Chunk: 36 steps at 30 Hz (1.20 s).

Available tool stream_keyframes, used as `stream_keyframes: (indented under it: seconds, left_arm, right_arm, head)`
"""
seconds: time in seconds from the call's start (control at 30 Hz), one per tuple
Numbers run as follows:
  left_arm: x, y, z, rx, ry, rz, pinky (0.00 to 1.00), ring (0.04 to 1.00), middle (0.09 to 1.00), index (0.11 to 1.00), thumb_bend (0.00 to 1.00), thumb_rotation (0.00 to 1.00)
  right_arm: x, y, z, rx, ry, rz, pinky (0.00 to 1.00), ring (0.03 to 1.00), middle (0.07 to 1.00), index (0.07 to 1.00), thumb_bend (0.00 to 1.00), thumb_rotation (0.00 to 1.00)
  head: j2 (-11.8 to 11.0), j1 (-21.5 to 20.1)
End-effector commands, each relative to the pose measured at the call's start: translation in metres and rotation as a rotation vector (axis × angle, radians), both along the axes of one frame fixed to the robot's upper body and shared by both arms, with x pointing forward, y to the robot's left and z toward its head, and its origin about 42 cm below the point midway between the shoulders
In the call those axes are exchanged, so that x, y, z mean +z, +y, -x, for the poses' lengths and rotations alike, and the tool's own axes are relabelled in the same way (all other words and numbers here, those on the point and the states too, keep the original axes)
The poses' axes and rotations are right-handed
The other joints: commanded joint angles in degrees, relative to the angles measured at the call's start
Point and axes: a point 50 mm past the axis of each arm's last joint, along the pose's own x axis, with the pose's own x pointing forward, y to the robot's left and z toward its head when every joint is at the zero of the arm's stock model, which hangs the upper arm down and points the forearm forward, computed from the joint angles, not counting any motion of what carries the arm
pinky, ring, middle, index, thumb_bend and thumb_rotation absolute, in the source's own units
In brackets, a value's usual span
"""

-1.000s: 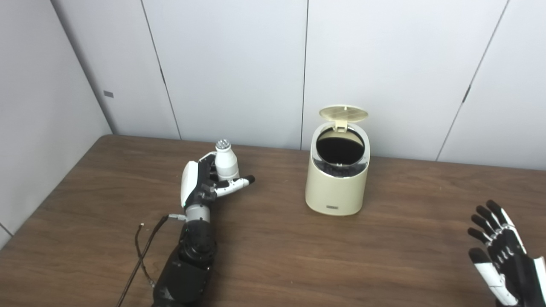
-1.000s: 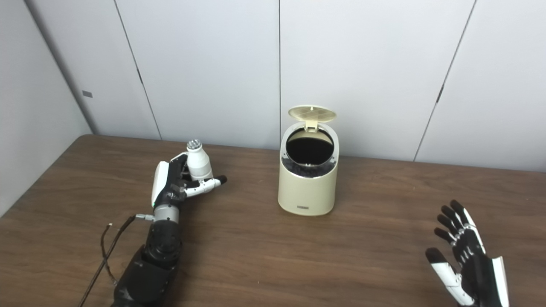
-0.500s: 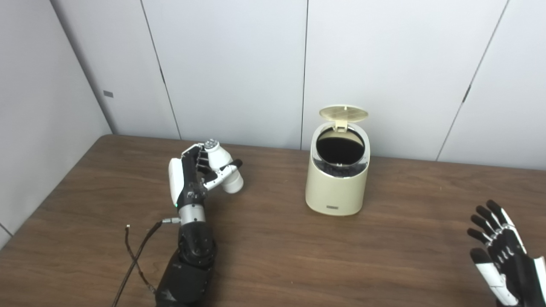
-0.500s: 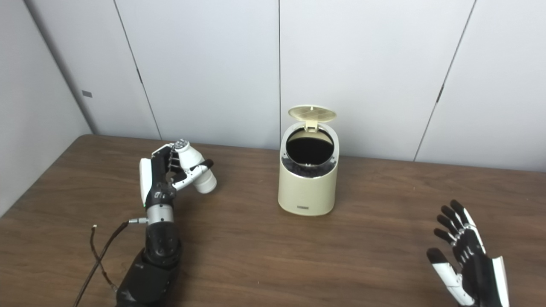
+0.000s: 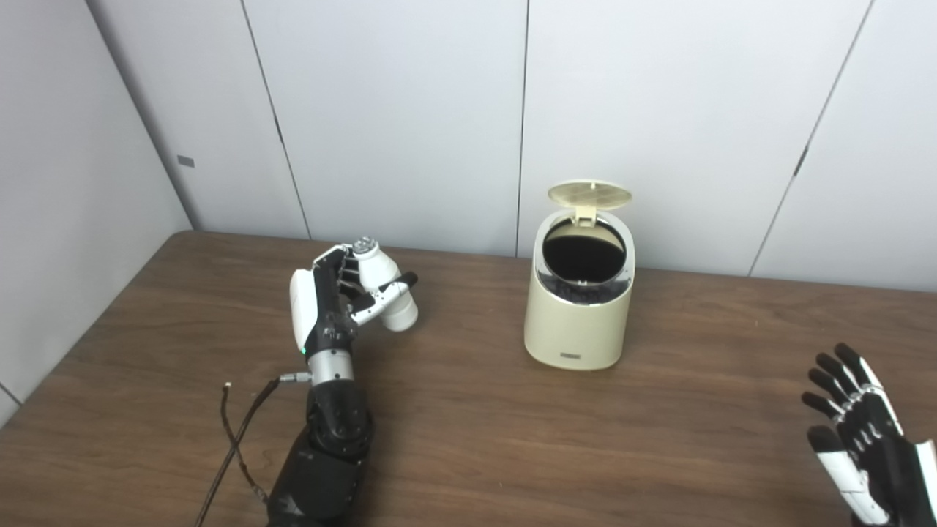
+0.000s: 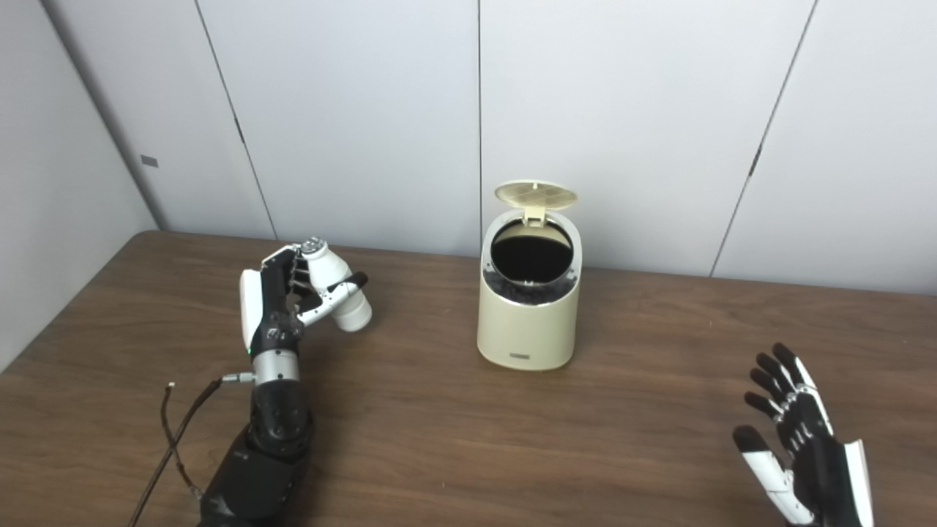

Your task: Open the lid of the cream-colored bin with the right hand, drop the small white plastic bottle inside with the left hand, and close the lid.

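Note:
The cream-colored bin (image 5: 578,322) stands on the brown table near the back wall. Its round lid (image 5: 589,193) is swung up and the dark opening shows. My left hand (image 5: 326,307) is shut on the small white plastic bottle (image 5: 384,289). It holds the bottle tilted above the table, cap up and to the left, well left of the bin. My right hand (image 5: 864,446) is open and empty with fingers spread at the lower right, far from the bin.
Thin dark cables (image 5: 238,432) trail over the table (image 5: 468,439) beside my left forearm. Grey wall panels stand close behind the bin and along the left side.
My left hand closed on the bottle, lifted it off the table and tilted it. The bin, its lid and my right hand have not moved.

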Motion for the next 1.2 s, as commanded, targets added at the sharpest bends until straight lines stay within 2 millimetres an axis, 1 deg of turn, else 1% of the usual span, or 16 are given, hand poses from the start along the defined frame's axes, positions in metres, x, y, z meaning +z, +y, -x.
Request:
stream_keyframes:
  seconds: [0.0,0.07,0.17,0.3,0.37,0.5,0.57,0.63,0.7,0.77,0.83,0.93,1.07,1.17]
  left_arm:
    - [0.038,-0.009,-0.006,-0.051,-0.149,-0.028,0.33,0.44,0.465,0.49,0.51,0.0]
    - [0.051,-0.016,-0.003,-0.076,-0.199,-0.035,0.33,0.44,0.466,0.494,0.51,0.0]
    - [0.071,-0.024,0.002,-0.107,-0.257,-0.042,0.34,0.444,0.464,0.497,0.5,0.0]
    - [0.096,-0.037,0.011,-0.158,-0.355,-0.125,0.4,0.466,0.466,0.488,0.51,0.0]
    - [0.104,-0.044,0.015,-0.177,-0.395,-0.161,0.41,0.474,0.479,0.474,0.51,0.0]
    - [0.118,-0.058,0.021,-0.209,-0.492,-0.239,0.43,0.491,0.489,0.456,0.5,0.0]
    - [0.124,-0.065,0.023,-0.217,-0.545,-0.29,0.48,0.505,0.485,0.451,0.5,0.0]
    - [0.129,-0.071,0.023,-0.212,-0.601,-0.354,0.54,0.517,0.483,0.443,0.5,0.0]
    - [0.132,-0.074,0.022,-0.205,-0.637,-0.396,0.56,0.526,0.484,0.435,0.5,0.0]
    - [0.135,-0.08,0.021,-0.197,-0.666,-0.431,0.55,0.53,0.485,0.43,0.5,0.0]
    - [0.136,-0.087,0.019,-0.205,-0.69,-0.45,0.53,0.525,0.484,0.433,0.5,0.0]
    - [0.138,-0.099,0.015,-0.233,-0.71,-0.458,0.53,0.513,0.485,0.439,0.5,0.0]
    - [0.136,-0.113,0.008,-0.279,-0.736,-0.457,0.55,0.517,0.486,0.436,0.5,0.0]
    - [0.134,-0.124,0.006,-0.307,-0.758,-0.489,0.55,0.517,0.485,0.437,0.5,0.0]
  right_arm:
    - [-0.003,0.001,-0.001,-0.005,-0.028,-0.017,0.76,0.843,0.871,0.901,0.74,0.72]
    - [-0.004,0.002,-0.002,0.001,-0.031,-0.02,0.77,0.846,0.876,0.907,0.73,0.72]
    - [-0.005,0.005,-0.004,0.005,-0.027,-0.018,0.77,0.848,0.878,0.908,0.74,0.72]
    - [-0.006,0.01,-0.005,0.003,-0.023,-0.013,0.78,0.859,0.886,0.916,0.73,0.73]
    - [-0.007,0.012,-0.004,0.003,-0.022,-0.013,0.77,0.859,0.883,0.915,0.74,0.73]
    - [-0.008,0.017,-0.004,0.001,-0.028,0.002,0.76,0.859,0.884,0.916,0.71,0.74]
    - [-0.009,0.019,-0.004,-0.002,-0.027,0.007,0.75,0.857,0.88,0.914,0.72,0.74]
    - [-0.011,0.02,-0.004,-0.001,-0.028,0.002,0.76,0.86,0.886,0.915,0.7,0.74]
    - [-0.012,0.023,-0.004,0.0,-0.027,-0.003,0.75,0.861,0.894,0.917,0.69,0.74]
    - [-0.013,0.024,-0.004,0.0,-0.025,-0.007,0.74,0.857,0.897,0.916,0.7,0.74]
    - [-0.015,0.025,-0.004,-0.002,-0.03,-0.005,0.75,0.857,0.891,0.915,0.7,0.74]
    - [-0.018,0.027,-0.005,0.0,-0.036,-0.003,0.76,0.855,0.876,0.911,0.69,0.74]
    - [-0.019,0.03,-0.004,0.004,-0.037,-0.007,0.75,0.854,0.882,0.913,0.68,0.73]
    - [-0.021,0.032,-0.003,0.005,-0.041,-0.013,0.75,0.852,0.883,0.912,0.68,0.72]
  head:
    - [-0.1,0.0]
    - [-0.3,-0.2]
    - [-0.5,-0.8]
    - [-1.0,-2.0]
    - [-1.3,-2.4]
    - [-1.7,-3.6]
    - [-1.8,-3.8]
    - [-1.9,-4.1]
    - [-2.2,-4.6]
    - [-2.4,-4.9]
    - [-2.7,-5.4]
    - [-3.1,-6.1]
    - [-3.7,-7.1]
    - [-3.8,-7.4]
